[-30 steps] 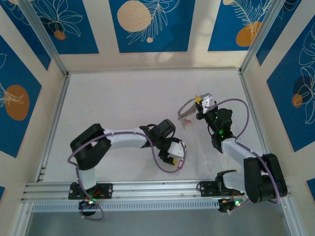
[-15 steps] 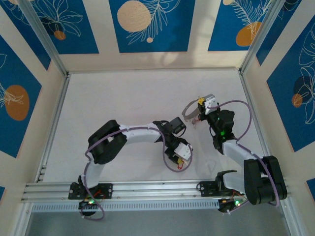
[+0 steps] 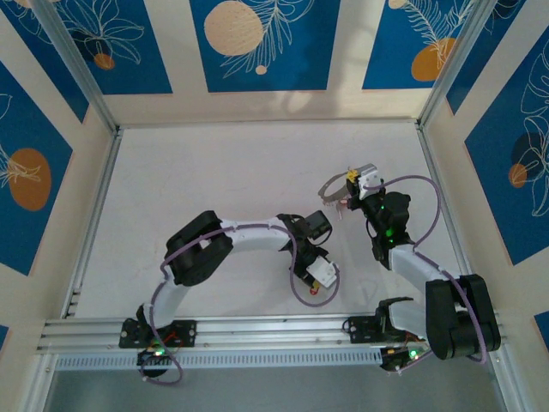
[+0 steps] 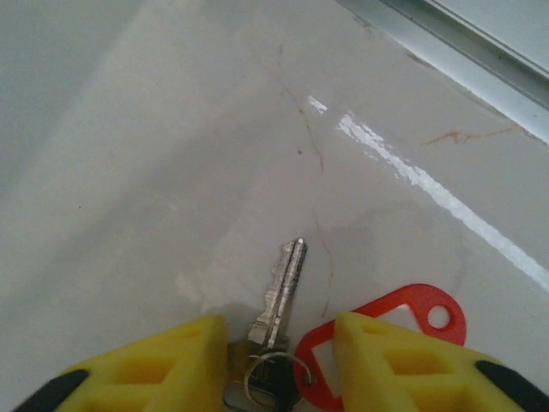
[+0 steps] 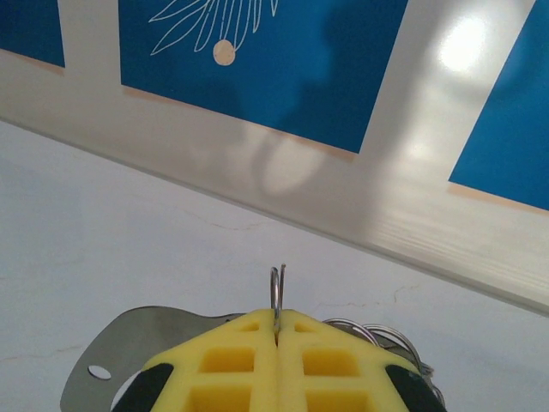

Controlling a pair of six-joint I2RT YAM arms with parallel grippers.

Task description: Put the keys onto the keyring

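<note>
Step in hand: we judge it to be lifting the small silvery metal key (image 4: 284, 287) with its red plastic tag (image 4: 416, 311) off the pale glossy table (image 4: 154, 129).
Left gripper (image 4: 279, 348): its yellow fingers (image 4: 171, 365) stand apart, one on each side of the key's head, with nothing pinched yet.
Right gripper (image 5: 276, 326): clamped tight on the keyring (image 3: 331, 189), a large flat grey metal hoop with small wire rings on it; a sliver of wire pokes up above the pads.
Key position: flat on the table near the front edge, blade pointing away from the wrist, tag off to one side.
Keyring position: held up on the right, well apart from the key.
Doing it well: we would keep the fingertips low and centred, then close on the key's head, not on the tag.
Risk: thin flat metal may skid out sideways.
</note>
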